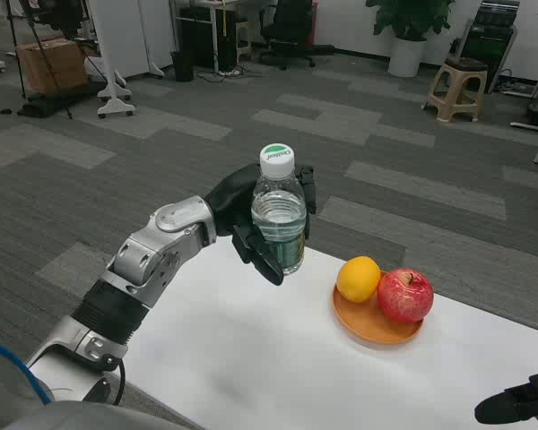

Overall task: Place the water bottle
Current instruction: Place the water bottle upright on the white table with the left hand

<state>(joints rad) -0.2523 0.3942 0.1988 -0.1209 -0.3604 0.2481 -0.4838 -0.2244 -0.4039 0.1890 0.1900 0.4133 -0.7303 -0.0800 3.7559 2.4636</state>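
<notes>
head view / bottle: water bottle (pixel 279 219) sits in the left hand (pixel 255 215), upright, over the far edge of the tabletop (pixel 251 349); can't tell whether its base touches the surface or hangs just above.
head view / long axis: vertical, white cap up, only a slight lean.
head view / left fingers: wrapped around the bottle's body from the left and behind, one dark finger (pixel 260 255) crossing low in front; pinching the bottle, not spread.
head view / right hand: right hand (pixel 520 403) shows only at the bottom-right corner, low near the tabletop edge, well apart from the bottle; too little visible to tell how its fingers lie.
head view / nearer arm: left, by a wide margin; it already has the grip.
head view / key relation: bare tabletop lies below and toward the robot from the bottle; my read is the placement is a straight lowering, axis kept vertical.
head view / neighbours: orange plate (pixel 377 324) to the right carrying an orange (pixel 359 278) and a red apple (pixel 405 295), the two touching; near but apart from the bottle.
head view / writing: green print on the cap, too small to read reliably; no legible label on the body.
</notes>
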